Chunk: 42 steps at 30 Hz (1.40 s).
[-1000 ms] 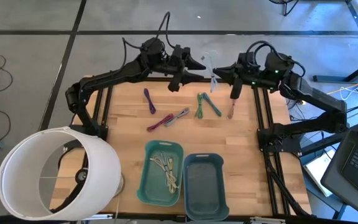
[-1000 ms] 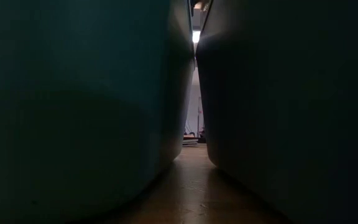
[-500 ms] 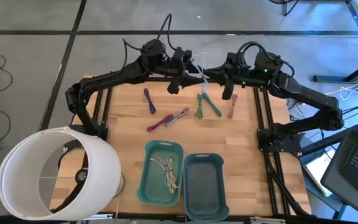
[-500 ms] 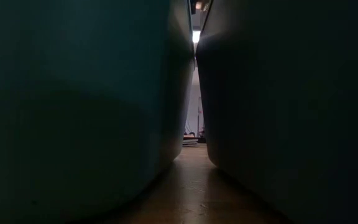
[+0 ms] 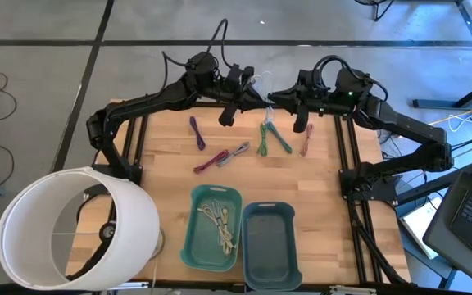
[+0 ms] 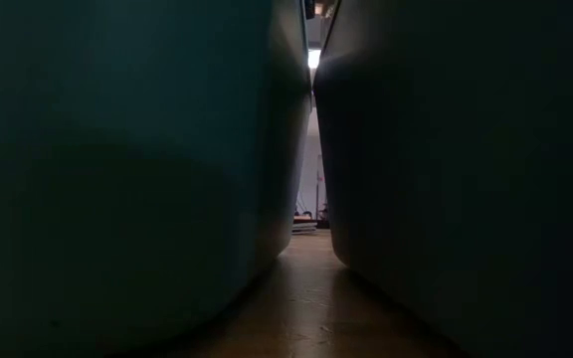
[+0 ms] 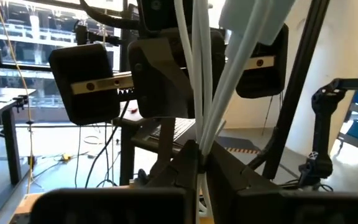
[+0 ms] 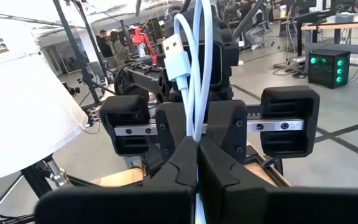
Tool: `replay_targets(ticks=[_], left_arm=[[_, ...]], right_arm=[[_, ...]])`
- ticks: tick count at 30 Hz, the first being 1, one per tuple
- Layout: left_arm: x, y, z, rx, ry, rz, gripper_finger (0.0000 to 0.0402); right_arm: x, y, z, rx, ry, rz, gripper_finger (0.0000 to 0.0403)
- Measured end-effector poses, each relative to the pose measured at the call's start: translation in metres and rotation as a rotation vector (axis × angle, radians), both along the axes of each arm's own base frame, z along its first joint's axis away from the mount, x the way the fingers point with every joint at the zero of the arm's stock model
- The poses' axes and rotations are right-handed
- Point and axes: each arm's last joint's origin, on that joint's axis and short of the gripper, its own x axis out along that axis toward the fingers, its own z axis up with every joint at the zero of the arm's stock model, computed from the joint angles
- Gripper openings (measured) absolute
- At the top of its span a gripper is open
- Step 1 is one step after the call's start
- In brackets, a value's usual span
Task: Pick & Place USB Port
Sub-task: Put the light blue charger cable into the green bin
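A white USB cable [image 5: 262, 82] hangs in the air over the table's far middle, between my two grippers. My left gripper [image 5: 256, 90] comes from the left and is shut on it. My right gripper [image 5: 274, 97] comes from the right and is shut on it too. The right wrist view shows the cable's loop and its white USB plug [image 8: 175, 43] standing up past the shut fingers. Both grippers face each other, nearly touching. The low view shows neither of them. My left gripper pinches several white strands of the cable [image 7: 199, 134] between its two fingers, level from the table's left. The strands run out past the fingertips, clear of the table. My right gripper pinches the cable's looped strands [image 8: 196, 127] between its two fingers, level from the table's right. The loop and plug stick out beyond the fingertips, lifted clear.
On the wood lie a purple cable [image 5: 197, 133], a red and grey one [image 5: 222, 156], a green and teal pair [image 5: 270, 138] and a reddish one [image 5: 306, 147]. Near the front stand a teal bin [image 5: 195, 238] with white cables, a blue-grey bin [image 5: 270, 242] and a white cylinder [image 5: 72, 225].
My right gripper has carried the white cable toward the table's left, up to my left gripper. My left gripper has shut on the cable, so both now hold it.
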Motion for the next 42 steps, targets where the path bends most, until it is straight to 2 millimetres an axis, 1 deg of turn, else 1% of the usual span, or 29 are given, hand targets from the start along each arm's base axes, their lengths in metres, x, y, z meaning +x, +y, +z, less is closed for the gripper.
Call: replay_targets(ticks=[2,5,8,13,16,19,24,26,28,32,34,38,42], left_arm=[[0.0,0.0,0.0,0.0,0.0,-0.001,0.0008],[0.0,0.0,0.0,0.001,-0.001,-0.003,0.0007],[0.0,0.0,0.0,-0.005,0.002,-0.009,0.0006],[0.0,-0.001,0.0,0.005,0.004,-0.022,0.0005],[-0.003,-0.003,-0.005,0.058,0.048,-0.094,0.0005],[-0.014,-0.009,-0.011,0.149,0.14,-0.126,0.0004],[-0.04,-0.02,-0.028,0.354,0.353,-0.143,0.0004],[-0.049,-0.029,-0.033,0.465,0.43,-0.17,0.0004],[-0.056,-0.042,-0.039,0.6,0.507,-0.211,0.0004],[-0.061,-0.068,-0.053,0.859,0.686,-0.288,0.0003],[-0.06,-0.081,-0.057,0.97,0.752,-0.311,0.0003],[-0.061,-0.106,-0.064,1.165,0.836,-0.388,0.0003],[-0.062,-0.127,-0.068,1.305,0.902,-0.439,0.0003]], right_arm=[[-0.001,0.0,0.0,-0.02,0.001,0.001,0.0009],[-0.006,0.002,0.003,-0.059,-0.004,0.0,0.004],[-0.015,0.004,0.009,-0.104,-0.021,0.0,0.0087],[-0.033,0.01,0.016,-0.128,-0.029,-0.002,0.0176],[-0.048,0.013,0.014,-0.12,0.038,-0.034,0.0217],[-0.065,0.016,0.008,-0.092,0.137,-0.12,0.0241],[-0.091,0.02,0.004,-0.047,0.214,-0.244,0.0244],[-0.098,0.021,0.005,-0.051,0.222,-0.274,0.024],[-0.104,0.021,0.006,-0.059,0.219,-0.304,0.0235],[-0.109,0.022,0.007,-0.096,0.222,-0.347,0.0225],[-0.109,0.021,0.007,-0.112,0.226,-0.364,0.0221],[-0.109,0.021,0.007,-0.14,0.239,-0.369,0.0215],[-0.109,0.021,0.006,-0.164,0.254,-0.381,0.0213]])
